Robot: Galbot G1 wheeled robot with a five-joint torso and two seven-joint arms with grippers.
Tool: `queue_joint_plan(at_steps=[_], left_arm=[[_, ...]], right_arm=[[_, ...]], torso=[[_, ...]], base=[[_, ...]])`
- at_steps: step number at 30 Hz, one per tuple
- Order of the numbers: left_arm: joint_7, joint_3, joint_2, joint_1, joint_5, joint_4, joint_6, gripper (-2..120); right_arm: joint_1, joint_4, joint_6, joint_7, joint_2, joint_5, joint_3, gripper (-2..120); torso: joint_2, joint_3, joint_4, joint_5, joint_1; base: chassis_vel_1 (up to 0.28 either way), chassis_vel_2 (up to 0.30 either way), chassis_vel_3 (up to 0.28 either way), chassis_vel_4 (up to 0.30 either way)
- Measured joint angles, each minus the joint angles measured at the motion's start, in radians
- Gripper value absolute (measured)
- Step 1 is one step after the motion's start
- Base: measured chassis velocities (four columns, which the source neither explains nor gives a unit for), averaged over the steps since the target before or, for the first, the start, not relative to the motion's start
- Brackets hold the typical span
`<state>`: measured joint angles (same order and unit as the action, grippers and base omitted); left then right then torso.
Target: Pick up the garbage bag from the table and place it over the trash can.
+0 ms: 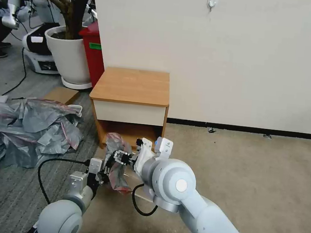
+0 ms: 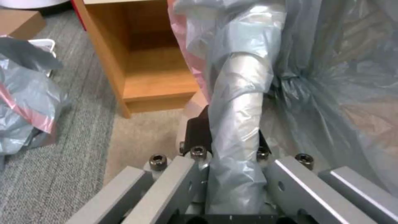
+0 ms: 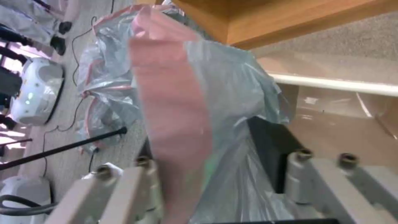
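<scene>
The garbage bag (image 1: pixel 116 157) hangs low in front of the table (image 1: pixel 132 86), off its top and bunched between the two grippers just before the open lower shelf. The left gripper (image 1: pixel 102 171) is clamped on a twisted fold of the grey film, which the left wrist view shows running straight down between its fingers (image 2: pixel 182 174); the right gripper (image 1: pixel 120 158) is closing on the pink rim band (image 3: pixel 174 102), which lies between its partly open jaws in the right wrist view. Just behind that band lies the cream rim of the trash can (image 3: pixel 331 83), with its smooth inner wall below (so the bin sits close under the right hand). To do this step well, I judge the two holds should draw apart along the rim band so the mouth opens wider than the bin, then lower evenly over its rounded corners; the thin film may tear or slip if pulled unevenly. Room is tight toward the table's front edge and shelf, and the heap of bags (image 1: pixel 24 128) with its cables crowds the robot's left, while bare carpet (image 1: pixel 253 171) lies open to the right.
</scene>
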<state>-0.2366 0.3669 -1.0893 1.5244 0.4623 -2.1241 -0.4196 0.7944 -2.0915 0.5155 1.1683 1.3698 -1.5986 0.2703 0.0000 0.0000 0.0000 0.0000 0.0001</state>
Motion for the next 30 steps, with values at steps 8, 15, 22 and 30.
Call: queue_joint_plan(at_steps=[8,15,22,30], left_arm=[[0.002,-0.001,0.002,-0.001,0.001,0.003,0.001,4],[0.004,-0.001,0.002,-0.001,0.002,0.011,0.005,4],[0.008,-0.001,0.004,-0.001,0.002,0.018,0.006,4],[0.039,0.011,0.006,0.013,0.005,0.022,0.020,4]], right_arm=[[-0.003,0.020,0.006,-0.007,-0.004,0.023,0.007,11],[0.004,0.021,0.011,-0.025,-0.022,0.059,0.010,0],[0.008,0.008,0.011,-0.042,-0.036,0.070,0.008,0],[-0.025,0.019,0.012,-0.064,-0.062,0.067,-0.017,0]], torso=[[0.000,0.000,0.0000,0.0000,0.000],[0.000,0.000,0.0000,0.0001,0.000],[0.000,0.000,0.0000,0.0000,0.000],[0.000,0.000,0.0000,0.0000,0.000]], base=[[0.000,0.000,0.000,0.000],[0.000,0.000,0.000,0.000],[0.000,0.000,0.000,0.000],[0.000,0.000,0.000,0.000]])
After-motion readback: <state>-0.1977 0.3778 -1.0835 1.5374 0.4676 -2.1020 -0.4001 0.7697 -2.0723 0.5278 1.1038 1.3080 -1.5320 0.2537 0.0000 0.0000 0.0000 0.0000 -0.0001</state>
